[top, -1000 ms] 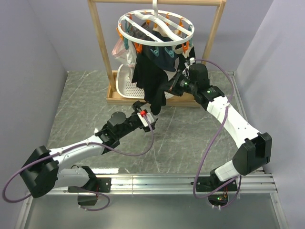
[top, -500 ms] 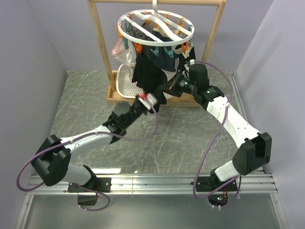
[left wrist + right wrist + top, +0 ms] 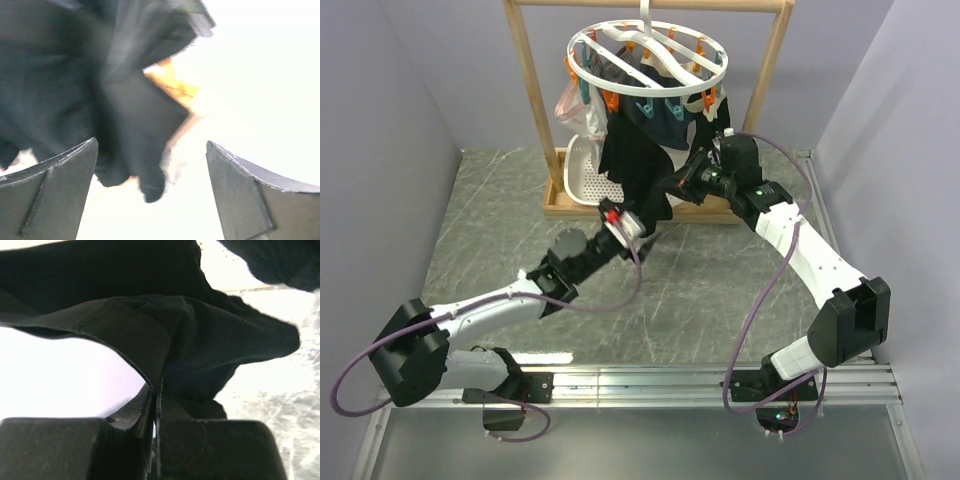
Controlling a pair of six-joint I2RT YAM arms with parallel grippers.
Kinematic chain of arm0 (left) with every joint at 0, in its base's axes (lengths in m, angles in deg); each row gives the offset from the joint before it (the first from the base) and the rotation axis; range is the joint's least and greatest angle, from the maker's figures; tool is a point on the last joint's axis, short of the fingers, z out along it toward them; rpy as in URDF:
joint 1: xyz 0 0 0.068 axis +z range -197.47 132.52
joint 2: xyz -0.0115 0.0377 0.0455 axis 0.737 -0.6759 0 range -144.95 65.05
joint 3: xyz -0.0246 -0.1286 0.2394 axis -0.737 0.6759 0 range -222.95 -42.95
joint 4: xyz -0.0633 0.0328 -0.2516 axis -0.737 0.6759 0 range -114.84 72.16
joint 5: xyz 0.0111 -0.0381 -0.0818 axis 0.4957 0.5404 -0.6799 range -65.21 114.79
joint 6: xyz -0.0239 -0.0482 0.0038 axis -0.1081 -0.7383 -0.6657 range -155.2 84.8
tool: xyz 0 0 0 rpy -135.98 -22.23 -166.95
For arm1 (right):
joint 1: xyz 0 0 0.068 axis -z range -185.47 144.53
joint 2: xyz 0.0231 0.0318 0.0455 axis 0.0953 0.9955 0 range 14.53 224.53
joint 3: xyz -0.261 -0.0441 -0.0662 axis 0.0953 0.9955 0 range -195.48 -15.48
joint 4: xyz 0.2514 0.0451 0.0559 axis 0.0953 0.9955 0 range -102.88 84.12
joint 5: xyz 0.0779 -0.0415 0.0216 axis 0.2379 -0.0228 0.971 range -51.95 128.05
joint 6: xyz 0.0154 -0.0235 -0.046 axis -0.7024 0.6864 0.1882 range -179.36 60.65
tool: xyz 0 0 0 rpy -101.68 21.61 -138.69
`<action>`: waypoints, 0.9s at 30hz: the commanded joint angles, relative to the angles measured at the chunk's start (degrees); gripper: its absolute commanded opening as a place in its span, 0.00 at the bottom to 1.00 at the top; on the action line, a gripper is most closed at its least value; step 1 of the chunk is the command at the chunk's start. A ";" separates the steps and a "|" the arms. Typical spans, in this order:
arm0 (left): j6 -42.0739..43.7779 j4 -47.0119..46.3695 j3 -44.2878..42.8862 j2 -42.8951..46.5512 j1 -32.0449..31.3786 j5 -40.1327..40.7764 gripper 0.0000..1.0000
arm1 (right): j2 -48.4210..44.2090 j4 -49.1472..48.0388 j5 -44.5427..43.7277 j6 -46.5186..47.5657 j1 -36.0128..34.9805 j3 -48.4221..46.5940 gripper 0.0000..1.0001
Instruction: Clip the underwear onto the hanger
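The black underwear hangs from the round white hanger on the wooden rack, by one orange clip. My right gripper is shut on a fold of the underwear at its right side; in the right wrist view the fabric runs down into the shut gripper. My left gripper is open just below the underwear's lower end. In the left wrist view the fabric hangs above the gripper, its lowest tip between the spread fingers, touching neither.
The wooden frame rack stands at the back on a wooden base. A white perforated basket sits inside it behind the underwear. A pale pink-white garment hangs at the hanger's left side. Purple walls close in both sides.
My left arm rose toward the underwear's lower end, then drew slightly back to the left. The right gripper kept its hold and barely moved.
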 commanded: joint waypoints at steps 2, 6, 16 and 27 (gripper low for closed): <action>12.24 -8.89 3.22 0.45 -6.72 6.52 0.96 | -0.55 -2.97 1.19 -6.46 0.60 1.55 0.00; 17.25 -15.03 2.96 -4.81 -9.63 10.83 0.96 | -0.29 -4.73 3.48 -12.69 0.51 3.13 0.00; 24.74 -24.99 -0.47 -12.74 -9.72 17.78 0.68 | -0.64 -3.24 5.15 -16.84 0.60 3.93 0.00; -8.11 2.49 -6.00 0.52 2.40 1.79 0.00 | -0.73 -4.73 4.71 -12.01 1.39 4.19 0.07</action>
